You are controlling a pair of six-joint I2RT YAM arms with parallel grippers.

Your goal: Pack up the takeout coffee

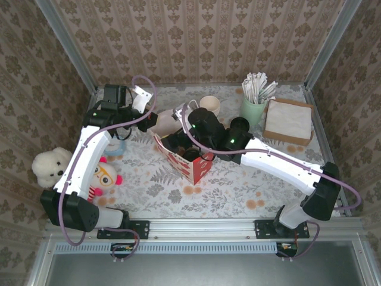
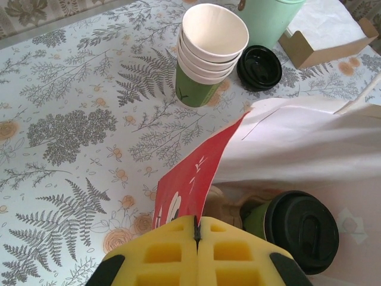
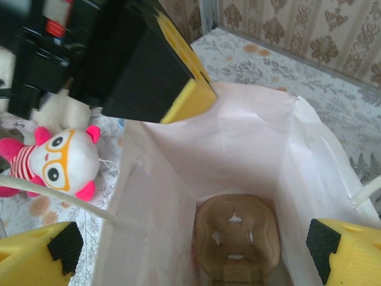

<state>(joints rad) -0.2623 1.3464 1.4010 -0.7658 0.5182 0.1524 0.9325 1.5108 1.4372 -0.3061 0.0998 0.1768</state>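
Several stacked cups point(image 2: 209, 55) beside bag point(image 2: 297, 140), left hand point(image 2: 196, 231) pinching its rim, right hand point(image 3: 193, 251) wide above

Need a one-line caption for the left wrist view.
Left gripper pinches the bag by its rim; the coffee stands inside.

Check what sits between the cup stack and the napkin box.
A loose black lid lies flat between the cup stack and the napkin box; the left wrist view shows it.
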